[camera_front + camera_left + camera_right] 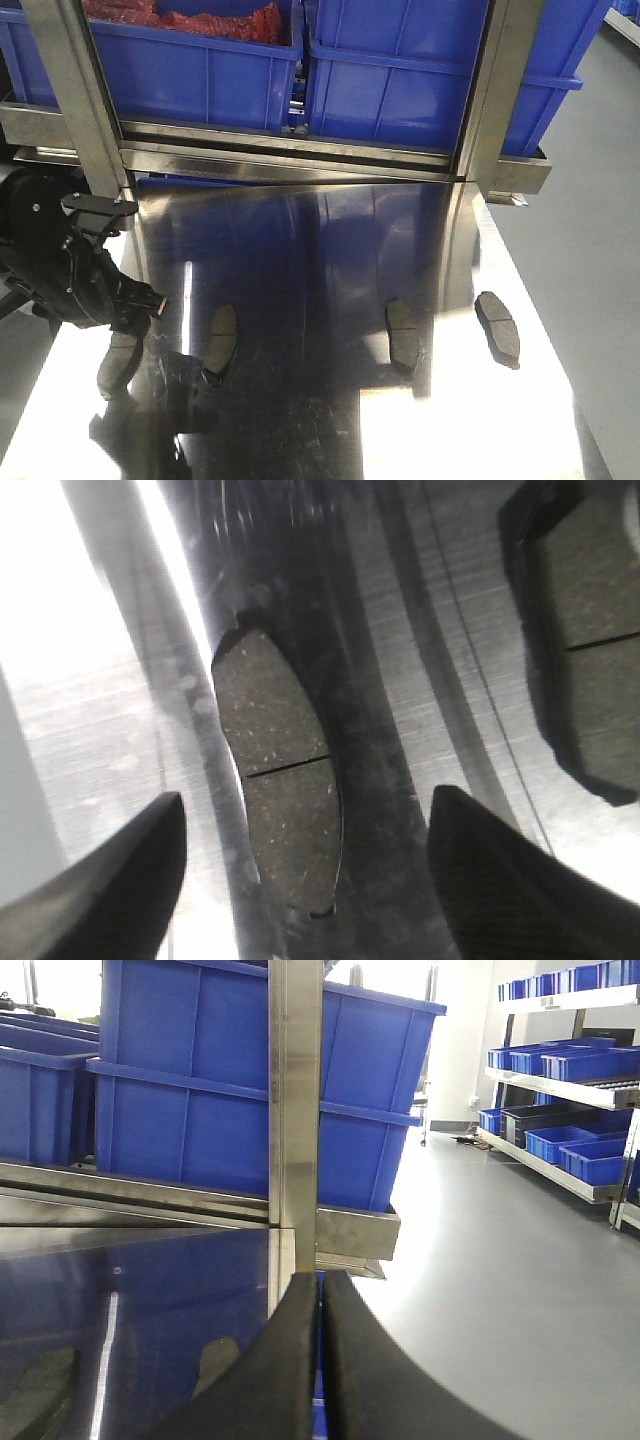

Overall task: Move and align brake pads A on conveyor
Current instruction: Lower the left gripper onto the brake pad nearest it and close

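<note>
The step in hand was judged to be the grasp of the leftmost pad [280, 780], which was seen lying flat on the shiny steel counter [300, 250], with its groove running across between the fingers. For a sound grip, the left pincer [305, 875] would best be lowered straight down with the pad centred. That way both fingers [120, 880] would meet the long curved edges at once, and the pad would not be skated across the slick steel. Little edge is offered by so thin a pad, so the tips should be brought right down to the surface. The neighbouring pad [590, 640] should be left undisturbed.

The left pincer was spread wide apart, straddling the pad, with nothing held and no contact with the pad shown. The right pincer [320, 1360] was pressed together on nothing, near the counter's right edge. All four brake pads [402, 325] were spread in a loose row on the counter, two to the left and two to the right. No conveyor could be made out in any view.
</note>
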Tool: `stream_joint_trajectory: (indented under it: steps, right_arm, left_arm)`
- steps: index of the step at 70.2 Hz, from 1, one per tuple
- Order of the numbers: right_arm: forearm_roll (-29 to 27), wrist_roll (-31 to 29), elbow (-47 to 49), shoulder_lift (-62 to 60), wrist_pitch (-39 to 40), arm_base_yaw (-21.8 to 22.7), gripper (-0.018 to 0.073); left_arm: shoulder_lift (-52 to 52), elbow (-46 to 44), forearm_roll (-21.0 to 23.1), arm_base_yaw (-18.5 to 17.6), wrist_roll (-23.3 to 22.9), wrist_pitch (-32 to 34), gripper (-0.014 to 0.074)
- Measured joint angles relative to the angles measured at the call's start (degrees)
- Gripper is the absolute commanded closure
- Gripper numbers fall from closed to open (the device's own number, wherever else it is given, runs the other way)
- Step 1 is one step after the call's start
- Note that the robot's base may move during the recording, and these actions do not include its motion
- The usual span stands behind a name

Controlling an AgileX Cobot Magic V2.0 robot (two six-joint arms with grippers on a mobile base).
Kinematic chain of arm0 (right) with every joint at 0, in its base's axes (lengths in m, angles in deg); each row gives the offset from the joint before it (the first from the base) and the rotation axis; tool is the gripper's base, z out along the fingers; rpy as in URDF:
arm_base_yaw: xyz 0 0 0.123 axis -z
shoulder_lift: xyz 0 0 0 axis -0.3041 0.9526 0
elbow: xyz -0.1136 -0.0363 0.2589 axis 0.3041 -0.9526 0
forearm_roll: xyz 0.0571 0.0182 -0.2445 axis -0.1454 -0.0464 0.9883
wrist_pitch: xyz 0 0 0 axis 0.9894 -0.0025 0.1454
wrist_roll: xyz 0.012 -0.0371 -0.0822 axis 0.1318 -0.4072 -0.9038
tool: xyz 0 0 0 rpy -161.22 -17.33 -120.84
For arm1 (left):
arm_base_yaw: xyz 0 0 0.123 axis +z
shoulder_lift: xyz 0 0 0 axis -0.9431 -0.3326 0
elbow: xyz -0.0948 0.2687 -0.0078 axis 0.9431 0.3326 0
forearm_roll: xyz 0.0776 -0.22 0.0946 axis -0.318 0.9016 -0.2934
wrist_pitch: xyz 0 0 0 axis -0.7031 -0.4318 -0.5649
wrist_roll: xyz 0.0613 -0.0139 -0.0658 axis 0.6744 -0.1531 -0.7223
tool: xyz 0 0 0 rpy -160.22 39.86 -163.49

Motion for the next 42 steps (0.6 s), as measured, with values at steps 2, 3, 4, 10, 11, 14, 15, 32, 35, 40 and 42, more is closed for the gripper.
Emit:
stream_joint_trajectory:
  steps: [2, 3, 4, 10, 11, 14, 15, 32, 35, 40, 42]
  right_arm:
    - [0.0, 0.0, 0.0, 0.0, 0.0, 0.0, 0.0567]
    - [0.0, 0.0, 0.0, 0.0, 0.0, 0.0, 0.0567]
    - [0.0, 0.0, 0.0, 0.0, 0.0, 0.0, 0.0567]
    - [0.0, 0.0, 0.0, 0.0, 0.0, 0.0, 0.0567]
    - [0.0, 0.0, 0.0, 0.0, 0.0, 0.0, 0.0567]
    - [0.0, 0.0, 0.0, 0.0, 0.0, 0.0, 0.0567]
    - [0.0, 0.0, 0.0, 0.0, 0.0, 0.0, 0.0567]
    - [0.0, 0.0, 0.0, 0.0, 0.0, 0.0, 0.0567]
    - [0.0, 0.0, 0.0, 0.0, 0.0, 0.0, 0.0567]
    - [0.0, 0.0, 0.0, 0.0, 0.0, 0.0, 0.0567]
    - [0.0, 0.0, 0.0, 0.0, 0.0, 0.0, 0.0567]
  left_arm:
    - [-0.4, 0.0, 0.0, 0.0, 0.0, 0.0, 0.0071]
    - [-0.63, 0.0, 0.0, 0.0, -0.01, 0.0, 0.0071]
    - [-1.0, 0.0, 0.0, 0.0, -0.06, 0.0, 0.0071]
    - [-2.48, 0.0, 0.0, 0.0, -0.18, 0.12, 0.0071]
    - [-2.68, 0.0, 0.0, 0.0, -0.19, 0.12, 0.0071]
    - [-3.32, 0.0, 0.0, 0.0, -0.64, 0.24, 0.0071]
    - [-3.53, 0.0, 0.0, 0.0, -0.83, 0.24, 0.0071]
    - [-6.0, -0.11, 0.0, 0.0, -2.85, 0.77, 0.0071]
    - [-6.41, -0.11, 0.0, 0.0, -2.91, 0.72, 0.0072]
    - [-6.95, -0.11, 0.0, 0.0, -2.91, 0.72, 0.0072]
    - [-7.13, -0.11, 0.0, 0.0, -2.91, 0.72, 0.0072]
